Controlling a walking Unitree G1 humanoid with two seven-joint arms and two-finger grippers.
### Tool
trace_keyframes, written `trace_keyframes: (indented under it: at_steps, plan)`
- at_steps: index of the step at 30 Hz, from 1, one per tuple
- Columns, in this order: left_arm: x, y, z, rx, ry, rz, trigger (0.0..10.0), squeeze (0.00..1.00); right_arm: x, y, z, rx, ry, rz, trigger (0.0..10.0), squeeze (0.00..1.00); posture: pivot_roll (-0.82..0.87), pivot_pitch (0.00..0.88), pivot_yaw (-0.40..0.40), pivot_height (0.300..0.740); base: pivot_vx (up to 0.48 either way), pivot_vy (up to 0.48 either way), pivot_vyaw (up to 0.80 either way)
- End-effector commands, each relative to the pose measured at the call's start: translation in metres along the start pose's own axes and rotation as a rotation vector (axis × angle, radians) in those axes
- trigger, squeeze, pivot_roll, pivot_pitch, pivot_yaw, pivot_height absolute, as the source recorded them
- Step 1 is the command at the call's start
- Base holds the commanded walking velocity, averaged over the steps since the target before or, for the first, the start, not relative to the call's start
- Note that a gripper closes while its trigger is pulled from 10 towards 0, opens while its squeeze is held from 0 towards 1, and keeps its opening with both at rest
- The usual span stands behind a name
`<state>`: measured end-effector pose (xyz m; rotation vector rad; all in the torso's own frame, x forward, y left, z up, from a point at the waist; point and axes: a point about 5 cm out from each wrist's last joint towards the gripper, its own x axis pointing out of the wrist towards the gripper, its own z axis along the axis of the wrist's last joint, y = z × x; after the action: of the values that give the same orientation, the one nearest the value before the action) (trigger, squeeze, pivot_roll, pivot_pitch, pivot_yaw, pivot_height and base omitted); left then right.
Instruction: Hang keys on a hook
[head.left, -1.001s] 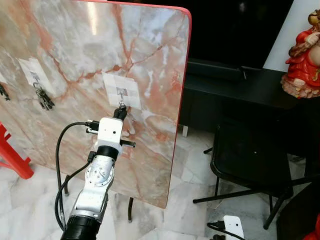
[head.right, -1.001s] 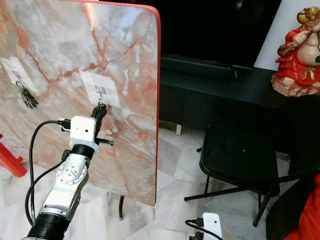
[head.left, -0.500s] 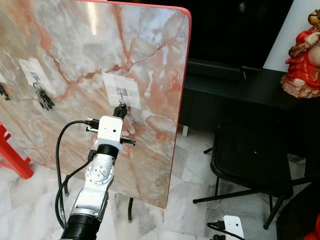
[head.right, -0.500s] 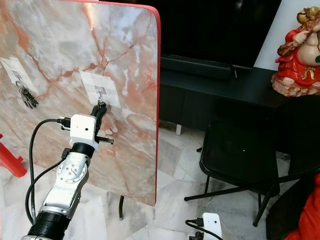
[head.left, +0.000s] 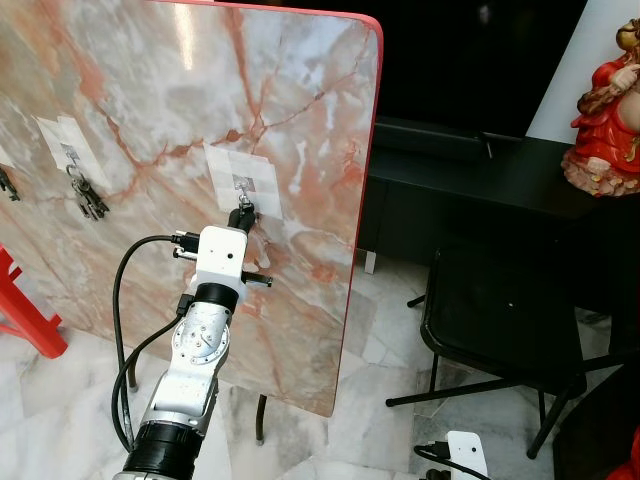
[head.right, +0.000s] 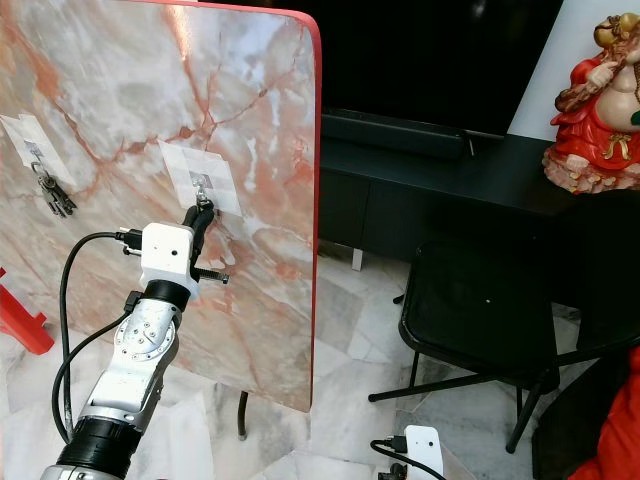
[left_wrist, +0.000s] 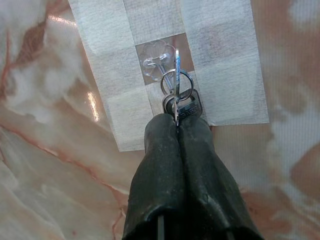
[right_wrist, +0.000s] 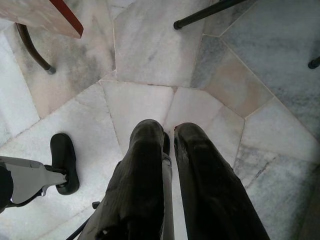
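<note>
A small bunch of keys (left_wrist: 179, 102) on a metal ring is pinched in my left gripper (left_wrist: 177, 121), which is shut on it. The ring overlaps the edge of a clear plastic hook (left_wrist: 154, 62) stuck on a white taped patch (head.left: 243, 180) on the upright marble board (head.left: 300, 90). I cannot tell whether the ring sits over the hook's prong. From the head views, my left gripper (head.left: 240, 215) is raised against the board just below the hook. My right gripper (right_wrist: 169, 131) hangs idle over the floor, fingers together and holding nothing.
Another bunch of keys (head.left: 88, 197) hangs from a second hook further left on the board. A black chair (head.left: 500, 310) and a black cabinet (head.left: 470, 165) stand to the right, with a red figurine (head.left: 605, 110) on top. Red stool legs (head.left: 25, 310) show at far left.
My left gripper has risen a little along the board, bringing the key ring up to the hook. The right arm has not moved.
</note>
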<state>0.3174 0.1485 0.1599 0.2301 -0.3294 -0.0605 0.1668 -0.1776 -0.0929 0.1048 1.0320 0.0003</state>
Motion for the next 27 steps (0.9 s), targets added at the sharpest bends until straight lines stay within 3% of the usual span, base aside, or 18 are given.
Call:
trace_keyframes:
  at_steps: [1, 27]
  plan:
    - [-0.0016, -0.0007, -0.0052, -0.003, 0.030, -0.006, 10.0, 0.00, 0.0002, -0.0005, 0.0028, -0.008, -0.007, 0.001, 10.0, 0.00, 0.03, 0.012, -0.029, 0.740, 0.000, 0.000, 0.00]
    - [0.0018, -0.0043, -0.0039, -0.020, 0.036, -0.028, 10.0, 0.00, 0.0003, -0.0001, 0.0026, -0.007, -0.006, 0.003, 10.0, 0.00, 0.03, 0.012, -0.028, 0.740, 0.000, 0.000, 0.00]
